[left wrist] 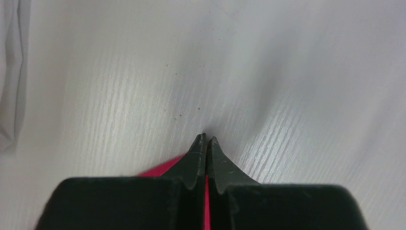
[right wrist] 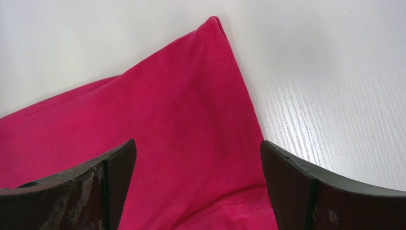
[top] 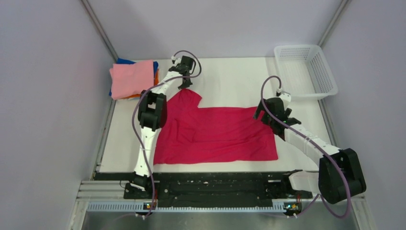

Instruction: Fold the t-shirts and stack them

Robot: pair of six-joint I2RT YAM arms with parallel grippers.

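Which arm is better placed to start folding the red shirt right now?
Left. The left end effector is shut on the red shirt's far edge; the right end effector hangs open above a corner, holding nothing.

The crimson red t-shirt [top: 215,129] lay spread across the middle of the table [top: 230,76], wrinkled, its near edge running straight and its left side doubled over in loose creases. At the far left a flap narrowed to a point, with a sliver of it pinched in the closed left gripper [left wrist: 207,139]. Its far right corner, with a stitched hem, lay flat. Well apart, in the far left corner, sat a stack of folded shirts: a light pink shirt [top: 131,79] on top, with orange [top: 155,76] and blue [top: 125,61] edges showing beneath.
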